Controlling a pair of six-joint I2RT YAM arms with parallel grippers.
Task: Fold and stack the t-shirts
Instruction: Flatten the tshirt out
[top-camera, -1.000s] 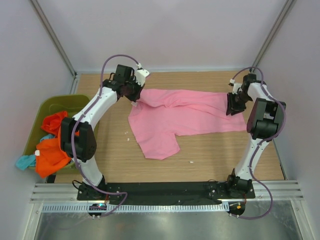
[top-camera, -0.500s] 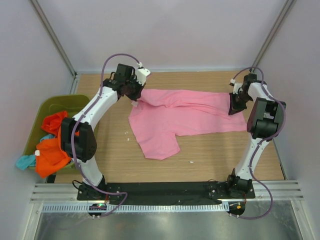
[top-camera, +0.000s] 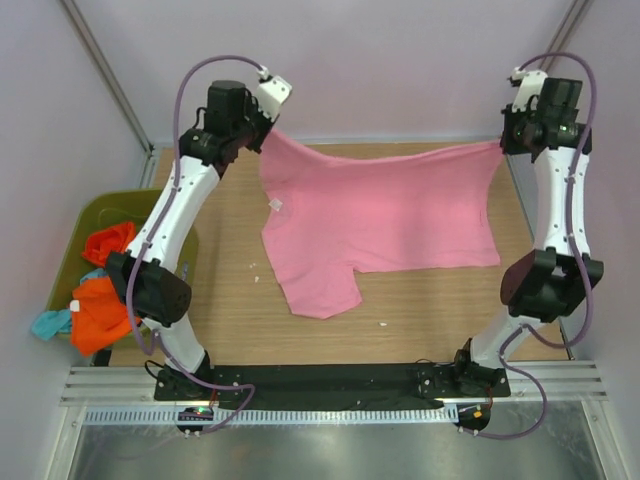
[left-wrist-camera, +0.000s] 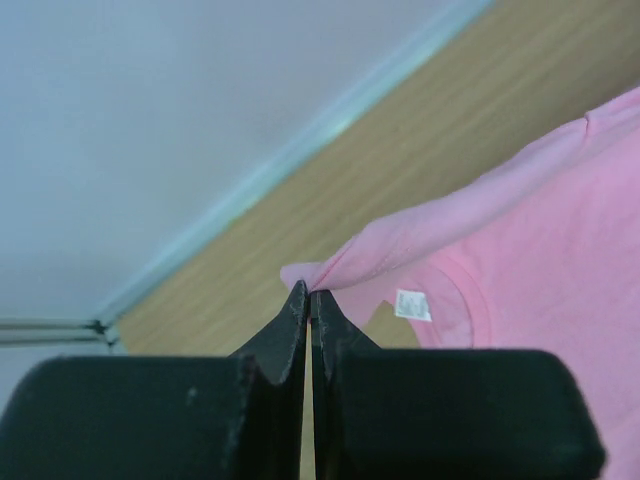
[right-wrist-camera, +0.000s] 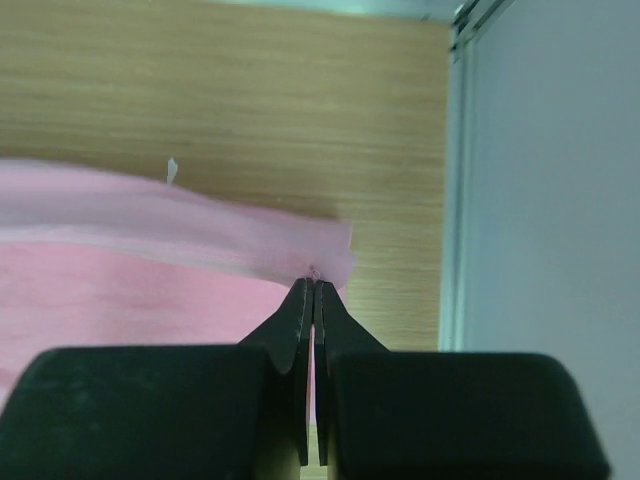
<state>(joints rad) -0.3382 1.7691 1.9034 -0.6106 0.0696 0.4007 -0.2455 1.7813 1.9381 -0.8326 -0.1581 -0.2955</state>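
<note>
Top external view: the left gripper and right gripper each stand pinched tight on an upper corner of the pink t-shirt. The shirt hangs stretched between them, with its lower edge on the table below. Orange t-shirts lie in the bin, well apart from the left gripper on its outer side.

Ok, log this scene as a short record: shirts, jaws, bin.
pink shirt: stretched between both arms, far edge held up, near part on table
left jaws: shut on pink shirt near the collar
right jaws: shut on pink shirt at its edge
bin: left of table, orange shirt and teal shirt spilling over its rim
folded: none yet
</note>
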